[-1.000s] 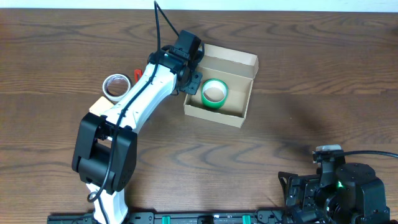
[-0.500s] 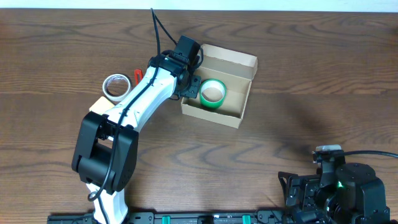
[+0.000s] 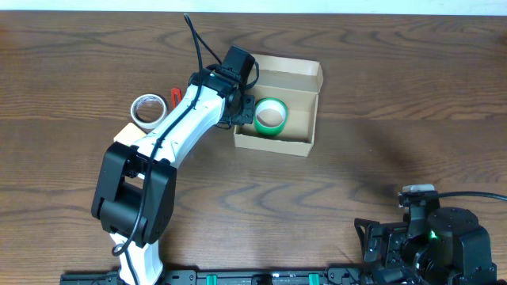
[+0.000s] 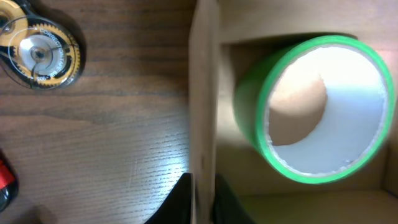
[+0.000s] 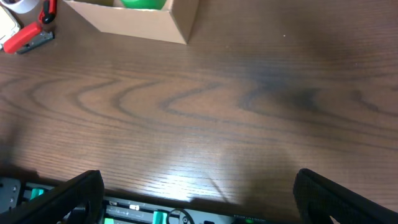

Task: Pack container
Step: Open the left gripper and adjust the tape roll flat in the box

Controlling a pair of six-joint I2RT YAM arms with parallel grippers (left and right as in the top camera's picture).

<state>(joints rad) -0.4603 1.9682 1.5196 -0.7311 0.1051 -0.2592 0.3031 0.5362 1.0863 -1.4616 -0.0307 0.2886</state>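
Observation:
The container [image 3: 301, 119] is an open tan cardboard box at the table's upper middle, its lid flap standing at the far side. A green tape roll [image 3: 270, 117] lies inside it. My left gripper [image 3: 240, 112] is at the box's left wall. In the left wrist view the fingers [image 4: 202, 200] are shut on that wall [image 4: 204, 93], one finger outside and one inside, with the green roll [image 4: 317, 112] just right of them. My right gripper [image 5: 199, 199] is open and empty, low at the near right [image 3: 424, 233], far from the box [image 5: 137, 22].
A clear tape roll [image 3: 147, 109] lies left of the box, with a red clip [image 3: 175, 95] beside it and a pale yellow block [image 3: 125, 133] under the arm. The roll [image 4: 38, 53] and clip [image 5: 28, 37] also show in the wrist views.
The box has turned slightly and shifted a little to the left and far side, with my left gripper holding its left wall. The right arm has not moved.

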